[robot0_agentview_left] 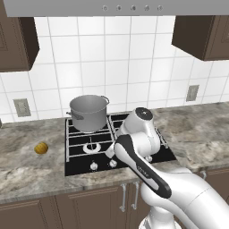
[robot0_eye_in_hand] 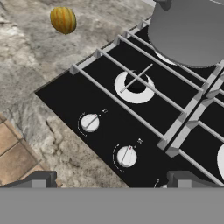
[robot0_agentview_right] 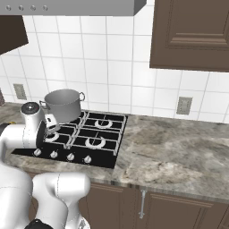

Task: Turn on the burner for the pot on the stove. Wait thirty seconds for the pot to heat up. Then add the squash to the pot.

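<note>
The grey pot (robot0_agentview_left: 89,112) (robot0_agentview_right: 65,105) stands on the rear left burner of the black stove (robot0_agentview_left: 77,168) (robot0_agentview_right: 103,157). In the hand view the pot (robot0_eye_in_hand: 192,30) fills the top right, with a sliver of its burner's silver ring (robot0_eye_in_hand: 165,58) under it. The bare front left burner (robot0_eye_in_hand: 134,86) lies below it, and two silver knobs (robot0_eye_in_hand: 89,122) (robot0_eye_in_hand: 127,156) sit near the stove's front edge. The yellow-orange squash (robot0_agentview_left: 41,148) (robot0_eye_in_hand: 63,19) rests on the counter left of the stove. My gripper (robot0_eye_in_hand: 113,180) hovers open above the left knobs, holding nothing.
Marbled stone counter (robot0_agentview_left: 27,170) (robot0_agentview_right: 179,152) runs on both sides of the stove. A tiled wall with outlets (robot0_agentview_left: 22,107) (robot0_agentview_right: 184,105) is behind, dark cabinets (robot0_agentview_right: 192,31) and a range hood (robot0_agentview_left: 125,6) hang above. My arm (robot0_agentview_left: 138,147) leans over the stove's front right.
</note>
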You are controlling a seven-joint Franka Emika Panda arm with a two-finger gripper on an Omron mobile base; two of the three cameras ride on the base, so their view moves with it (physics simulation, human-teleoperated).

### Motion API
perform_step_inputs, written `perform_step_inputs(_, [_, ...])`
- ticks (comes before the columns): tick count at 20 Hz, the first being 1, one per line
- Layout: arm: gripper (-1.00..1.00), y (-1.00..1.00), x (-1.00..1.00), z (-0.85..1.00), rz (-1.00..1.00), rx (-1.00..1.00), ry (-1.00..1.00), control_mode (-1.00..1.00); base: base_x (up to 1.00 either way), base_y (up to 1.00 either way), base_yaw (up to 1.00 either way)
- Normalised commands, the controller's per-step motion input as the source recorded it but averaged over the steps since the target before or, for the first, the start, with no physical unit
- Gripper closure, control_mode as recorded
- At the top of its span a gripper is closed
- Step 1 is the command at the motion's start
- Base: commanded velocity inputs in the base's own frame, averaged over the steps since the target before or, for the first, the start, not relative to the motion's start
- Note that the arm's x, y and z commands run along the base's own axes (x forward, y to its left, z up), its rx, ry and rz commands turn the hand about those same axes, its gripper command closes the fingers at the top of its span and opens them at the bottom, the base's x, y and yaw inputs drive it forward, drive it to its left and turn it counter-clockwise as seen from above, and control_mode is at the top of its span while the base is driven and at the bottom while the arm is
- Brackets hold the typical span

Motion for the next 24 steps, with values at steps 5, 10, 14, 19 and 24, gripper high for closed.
perform_step_inputs(5, [-1.00, 0.00, 0.00, 0.00, 0.00, 0.00, 0.00, -1.00, 0.00, 0.00, 0.00])
perform_step_inputs(10, [-1.00, 0.00, 0.00, 0.00, 0.00, 0.00, 0.00, -1.00, 0.00, 0.00, 0.00])
perform_step_inputs(14, [-1.00, 0.00, 0.00, 0.00, 0.00, 0.00, 0.00, -1.00, 0.00, 0.00, 0.00])
perform_step_inputs(19, [-1.00, 0.00, 0.00, 0.00, 0.00, 0.00, 0.00, -1.00, 0.00, 0.00, 0.00])
perform_step_inputs(24, [-1.00, 0.00, 0.00, 0.00, 0.00, 0.00, 0.00, -1.00, 0.00, 0.00, 0.00])
